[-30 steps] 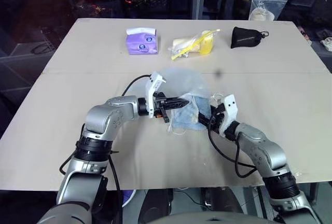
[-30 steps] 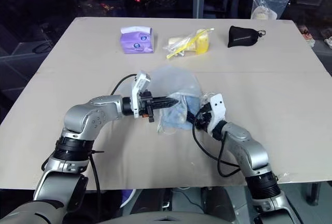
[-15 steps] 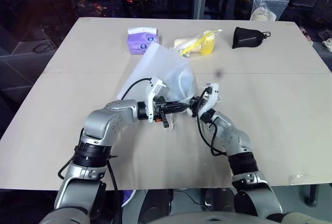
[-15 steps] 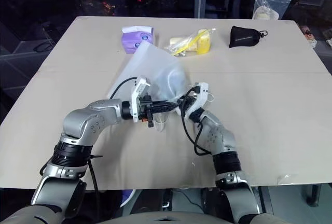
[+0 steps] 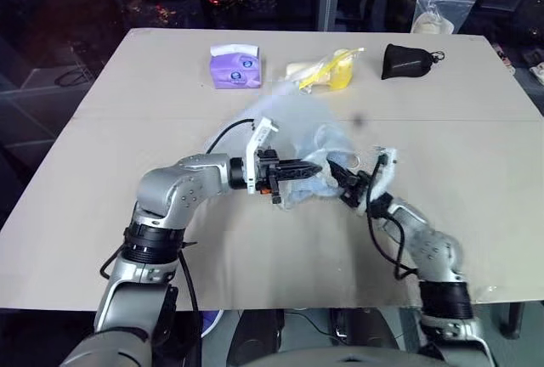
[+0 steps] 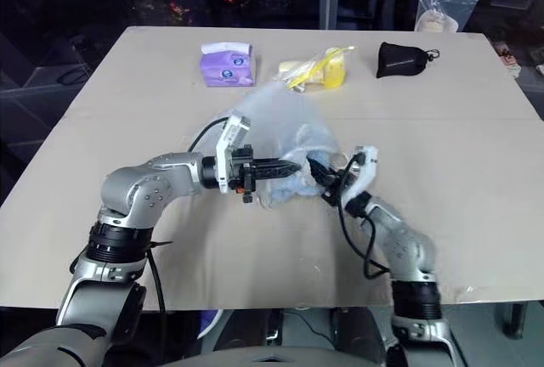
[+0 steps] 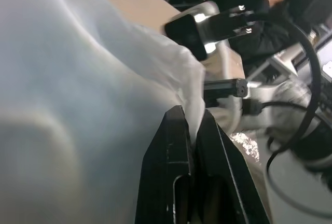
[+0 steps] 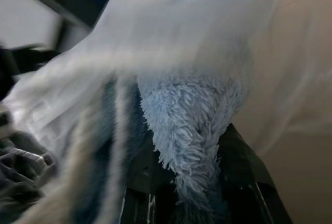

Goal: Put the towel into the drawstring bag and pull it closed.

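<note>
While left gripper [image 5: 313, 166] stays clamped on drawstring bag [image 5: 293, 125] rim to keep mouth open, right gripper [image 5: 342, 177], at 3 o'clock beside it, pinches towel [image 8: 193, 125], feeding it inside, table centre

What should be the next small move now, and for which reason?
Probably the right gripper should push the towel deeper into the drawstring bag. It is shut on the towel at the bag's mouth, while the left gripper pinches the bag's edge.
</note>
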Motion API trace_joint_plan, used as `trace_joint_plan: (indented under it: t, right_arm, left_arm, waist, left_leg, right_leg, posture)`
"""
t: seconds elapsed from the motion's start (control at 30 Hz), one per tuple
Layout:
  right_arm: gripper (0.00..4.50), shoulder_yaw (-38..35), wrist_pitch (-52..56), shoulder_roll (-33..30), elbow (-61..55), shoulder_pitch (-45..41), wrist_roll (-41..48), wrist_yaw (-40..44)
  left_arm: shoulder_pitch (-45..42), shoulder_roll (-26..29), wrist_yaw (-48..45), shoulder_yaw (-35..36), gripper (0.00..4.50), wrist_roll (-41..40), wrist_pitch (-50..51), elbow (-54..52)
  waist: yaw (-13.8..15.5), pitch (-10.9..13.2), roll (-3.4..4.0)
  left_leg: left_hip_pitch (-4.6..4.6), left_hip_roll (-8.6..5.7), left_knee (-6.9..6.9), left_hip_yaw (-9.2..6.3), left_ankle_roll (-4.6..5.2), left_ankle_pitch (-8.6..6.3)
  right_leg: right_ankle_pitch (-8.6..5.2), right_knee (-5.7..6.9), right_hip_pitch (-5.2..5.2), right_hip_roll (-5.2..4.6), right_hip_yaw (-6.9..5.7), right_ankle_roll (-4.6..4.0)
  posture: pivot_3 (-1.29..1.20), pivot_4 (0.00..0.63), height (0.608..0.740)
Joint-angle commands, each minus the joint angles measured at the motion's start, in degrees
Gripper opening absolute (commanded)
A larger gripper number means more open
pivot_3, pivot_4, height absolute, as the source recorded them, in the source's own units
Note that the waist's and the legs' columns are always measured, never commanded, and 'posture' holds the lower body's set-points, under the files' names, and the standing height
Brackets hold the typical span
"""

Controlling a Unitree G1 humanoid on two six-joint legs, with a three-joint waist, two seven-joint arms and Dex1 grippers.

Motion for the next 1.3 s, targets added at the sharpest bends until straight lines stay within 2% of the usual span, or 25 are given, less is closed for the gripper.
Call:
trace_joint_plan:
  t: [0.03,0.13,0.3,0.43,0.53,0.6,0.77,0.8,0.83,0.87,1.0,1.13,1.3]
  right_arm:
    - [0.07,3.03,-0.15,0.55,-4.03,-1.57,-2.45,-2.9]
    - [0.07,4.76,-5.16,4.32,2.29,-3.66,-5.02,-1.62]
    - [0.07,2.73,-14.57,9.82,16.3,-7.83,-6.37,3.88]
    - [0.07,-1.82,-17.89,13.48,25.83,-12.59,-3.3,6.3]
    - [0.07,-5.59,-16.56,15.35,29.61,-15.55,1.78,7.74]
    - [0.07,-5.53,-15.72,14.99,30.11,-16.01,2.76,8.58]
    - [0.07,2.82,-15.06,8.2,20.46,-10.84,-7.01,7.58]
    - [1.09,4.67,-14.87,6.31,17.47,-9.1,-8.97,7.91]
    - [1.2,6.37,-14.47,4.34,14.17,-7.31,-11.1,7.26]
    - [1.81,7.66,-13.91,2.47,11.01,-5.73,-13.68,5.23]
    - [3.65,9.93,-10.25,-3.19,0.4,-1.57,-17.3,2.44]
    - [3.65,9.35,-4.37,-8.01,-7.94,0.11,-18.79,-0.87]
    - [3.65,10.52,0.85,-13.43,-15.9,2.11,-19.7,-1.02]
  left_arm:
    - [-1.34,-2.9,-2.01,-2.9,0.0,-0.26,-1.27,-0.6]
    - [-1.45,-4.73,-2.73,-4.52,0.0,0.44,-2.25,0.27]
    - [-0.96,-5.16,-4.72,-6.12,0.0,1.84,-3.44,1.92]
    - [-0.25,-5.7,-5.45,-5.43,0.0,-0.36,0.03,2.01]
    - [0.48,-5.91,-5.55,-5.17,0.0,-1.67,1.96,0.64]
    - [0.7,-5.93,-5.42,-4.99,0.0,-1.92,2.37,0.25]
    - [-0.11,-6.5,-3.68,-1.69,0.0,-1.33,1.2,3.27]
    - [-0.35,-6.5,-3.4,-0.96,0.0,-1.1,0.83,4.16]
    - [-0.56,-6.51,-3.07,-0.18,0.0,-0.76,0.39,5.12]
    - [-0.87,-6.27,-3.0,0.44,0.0,-0.35,-0.09,6.14]
    - [-2.89,-4.95,-3.68,2.54,0.0,0.17,-1.17,10.76]
    - [-6.09,-2.65,-6.48,2.96,0.0,1.65,-3.32,17.15]
    - [-10.84,-0.98,-10.57,1.59,0.0,5.72,-8.1,24.21]
  waist:
    - [-0.07,0.0,0.0]
    - [-0.33,0.0,0.0]
    - [-0.37,0.01,0.01]
    - [-0.51,0.01,-0.02]
    - [-0.63,0.0,-0.02]
    - [-0.71,0.0,-0.02]
    - [-0.91,0.01,-0.01]
    - [-0.83,0.01,-0.01]
    - [-0.72,0.01,0.0]
    - [-0.73,0.01,-0.01]
    - [-0.84,0.02,-0.01]
    - [-0.89,0.02,-0.01]
    - [-0.61,0.03,-0.04]
  left_leg:
    - [0.01,0.0,0.0,0.01,0.0,0.0]
    - [0.1,0.11,0.0,-0.04,0.0,0.0]
    - [0.09,0.18,-0.03,-0.18,0.0,0.0]
    - [0.05,0.15,0.0,-0.02,0.0,0.0]
    - [0.07,0.14,0.0,-0.02,0.0,0.0]
    - [0.09,0.14,0.01,-0.02,0.0,0.0]
    - [0.11,0.11,0.02,-0.06,0.0,0.0]
    - [0.08,0.1,0.02,-0.09,0.0,0.0]
    - [0.06,0.09,0.01,-0.12,0.0,0.0]
    - [0.01,0.08,-0.01,-0.12,0.0,0.0]
    - [-0.05,0.03,-0.01,-0.06,0.0,0.0]
    - [-0.01,0.02,-0.01,-0.1,0.0,0.0]
    - [0.0,0.01,0.0,-0.08,0.0,0.0]
  right_leg:
    - [0.0,0.01,-0.01,0.03,0.01,0.0]
    - [0.0,0.09,-0.02,0.23,0.02,-0.01]
    - [0.0,0.1,-0.02,0.4,-0.04,-0.03]
    - [0.01,0.02,-0.02,0.32,0.14,-0.01]
    - [0.01,0.03,0.01,0.22,0.12,-0.01]
    - [0.01,0.05,0.04,0.15,0.12,-0.01]
    - [0.01,0.11,0.02,0.15,0.09,-0.01]
    - [0.01,0.1,0.02,0.15,0.06,-0.01]
    - [0.0,0.09,0.02,0.14,0.03,-0.01]
    - [0.0,0.07,0.0,0.11,0.02,0.0]
    - [-0.03,0.06,-0.08,0.09,0.06,0.06]
    - [-0.04,0.07,-0.07,0.16,0.03,0.06]
    - [-0.13,0.07,-0.06,0.15,0.04,-0.1]
  posture:
    - [0.0,0.15,0.74]
    - [0.0,0.15,0.74]
    - [0.0,0.15,0.74]
    - [0.0,0.15,0.74]
    - [0.0,0.15,0.74]
    - [0.0,0.15,0.74]
    - [0.0,0.15,0.74]
    - [0.0,0.15,0.74]
    - [0.0,0.15,0.74]
    - [0.0,0.15,0.74]
    - [0.0,0.15,0.74]
    - [0.0,0.15,0.74]
    - [0.0,0.15,0.74]
